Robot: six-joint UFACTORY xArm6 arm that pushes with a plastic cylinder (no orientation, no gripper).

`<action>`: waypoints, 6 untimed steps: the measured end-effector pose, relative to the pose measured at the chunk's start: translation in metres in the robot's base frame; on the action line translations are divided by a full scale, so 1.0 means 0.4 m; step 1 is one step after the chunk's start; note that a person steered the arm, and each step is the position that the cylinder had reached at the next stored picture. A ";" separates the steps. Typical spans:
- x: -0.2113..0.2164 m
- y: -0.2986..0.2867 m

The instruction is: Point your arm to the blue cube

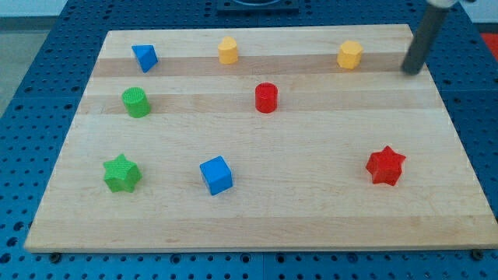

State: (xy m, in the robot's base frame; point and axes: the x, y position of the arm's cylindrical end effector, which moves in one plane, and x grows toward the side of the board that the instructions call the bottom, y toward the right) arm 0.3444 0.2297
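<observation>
The blue cube point(216, 175) sits on the wooden board point(311, 210) at the lower middle-left. My tip point(411, 73) is at the board's upper right edge, far from the blue cube, up and to its right. The nearest block to my tip is a yellow block point(350, 55) just to its left.
A blue triangular block point(145, 57) is at the upper left, a yellow block point(228, 50) at the top middle. A red cylinder point(266, 97) is in the centre, a green cylinder point(136, 102) at the left, a green star point(121, 173) at lower left, a red star point(386, 165) at lower right.
</observation>
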 end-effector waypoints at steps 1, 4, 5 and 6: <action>0.023 -0.036; 0.244 -0.376; 0.261 -0.412; 0.415 -0.406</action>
State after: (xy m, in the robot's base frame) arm 0.5104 0.0674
